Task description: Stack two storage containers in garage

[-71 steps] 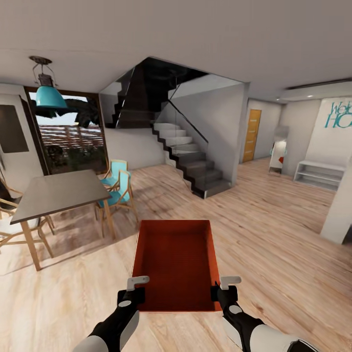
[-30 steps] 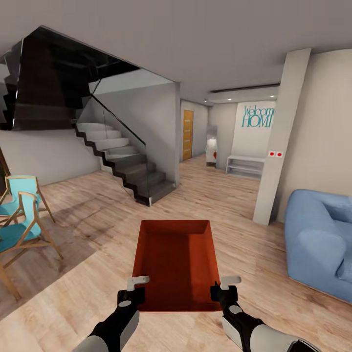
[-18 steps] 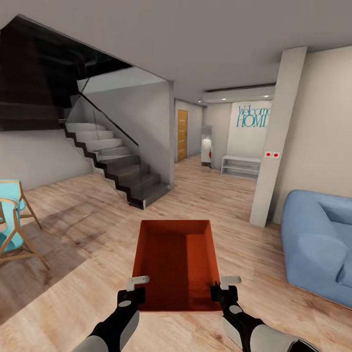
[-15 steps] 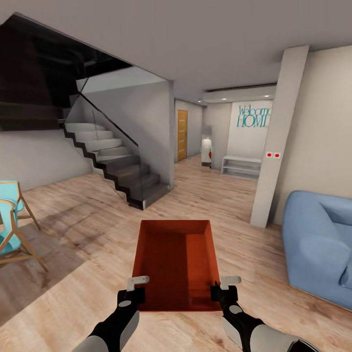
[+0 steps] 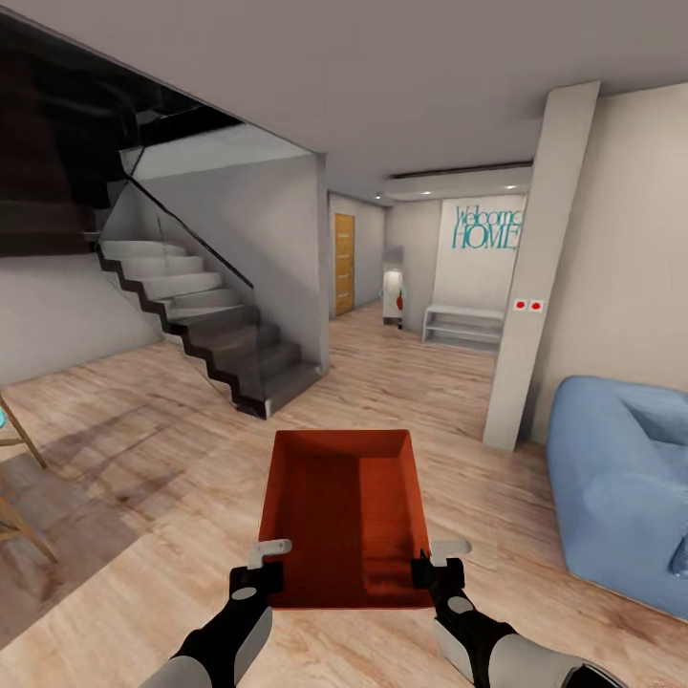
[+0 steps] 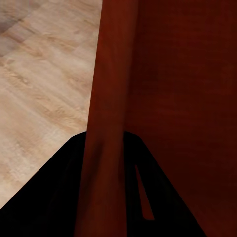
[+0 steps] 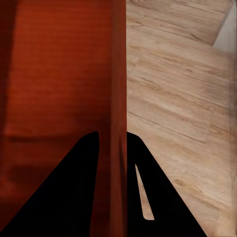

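One orange-red storage container (image 5: 344,506) hangs level in front of me above the light wood-plank floor (image 5: 172,459), open side up and empty. My left gripper (image 5: 264,571) is shut on its left wall near the close corner. On the opposite wall, my right gripper (image 5: 432,569) is shut the same way. The left wrist view has the container's thin wall (image 6: 106,94) running between the black fingers (image 6: 49,197). The right wrist view shows the other wall (image 7: 118,74) pinched between the fingers (image 7: 163,197). The garage is out of view.
A dark staircase (image 5: 215,344) with a glass rail rises at the left. A pale pillar (image 5: 530,287) and a blue sofa (image 5: 621,478) stand at the right. Between them a hallway leads to an orange door (image 5: 343,263) and a white low shelf (image 5: 463,325).
The camera has turned right and moved on: stairs and turquoise chairs slid left, the table left the picture, sofa and pillar came in. Container and grippers keep their hold unchanged.
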Controlling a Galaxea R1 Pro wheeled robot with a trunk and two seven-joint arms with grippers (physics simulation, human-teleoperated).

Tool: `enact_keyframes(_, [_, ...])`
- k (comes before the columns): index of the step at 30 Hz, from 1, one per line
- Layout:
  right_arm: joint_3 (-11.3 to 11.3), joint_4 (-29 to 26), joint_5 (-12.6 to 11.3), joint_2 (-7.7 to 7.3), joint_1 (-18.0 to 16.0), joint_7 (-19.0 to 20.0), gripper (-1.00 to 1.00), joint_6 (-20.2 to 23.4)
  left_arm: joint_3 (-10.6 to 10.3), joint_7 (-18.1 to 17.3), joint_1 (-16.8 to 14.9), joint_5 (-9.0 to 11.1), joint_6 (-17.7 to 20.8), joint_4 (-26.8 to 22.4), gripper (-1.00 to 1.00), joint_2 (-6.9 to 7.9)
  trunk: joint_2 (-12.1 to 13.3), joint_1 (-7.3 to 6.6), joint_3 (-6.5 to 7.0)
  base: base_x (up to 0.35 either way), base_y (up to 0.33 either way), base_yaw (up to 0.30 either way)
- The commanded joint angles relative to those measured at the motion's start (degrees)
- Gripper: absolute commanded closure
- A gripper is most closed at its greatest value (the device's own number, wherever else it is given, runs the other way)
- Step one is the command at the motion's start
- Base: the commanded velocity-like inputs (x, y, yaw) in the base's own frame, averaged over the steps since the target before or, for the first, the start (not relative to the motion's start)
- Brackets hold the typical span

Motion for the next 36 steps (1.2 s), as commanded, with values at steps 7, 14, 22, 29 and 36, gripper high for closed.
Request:
enact_keyframes(7, [-1.43,0.22,-1.68,0.0,-0.07,-0.17,1.0,-0.59,0.2,0.43,-0.05,-0.01,0.02,-0.15,1.0,0.07,-0.08,0.05,-0.1,0.321,0.0,-0.281])
enact_keyframes(14, [-1.43,0.3,-1.82,0.0,-0.07,-0.17,1.0,-0.59,0.2,0.42,-0.05,-0.01,0.02,0.09,1.0,0.1,-0.08,0.05,-0.1,0.321,0.0,-0.145])
enact_keyframes(22, [-1.43,0.31,-1.83,0.0,-0.07,-0.17,1.0,-0.53,0.2,0.41,-0.05,-0.01,0.02,0.0,1.0,0.12,-0.08,0.05,-0.1,0.321,0.0,-0.007])
enact_keyframes(29, [-1.43,0.31,-1.83,0.05,-0.07,-0.17,1.0,-0.58,0.2,0.41,-0.05,-0.01,0.02,-0.01,1.0,0.09,-0.08,0.05,-0.1,0.321,0.0,0.0])
enact_keyframes(36, [-1.43,0.31,-1.83,0.02,-0.07,-0.17,1.0,-0.59,0.2,0.34,-0.05,0.07,-0.07,0.07,1.0,0.05,-0.08,0.05,-0.1,0.321,0.0,0.0])
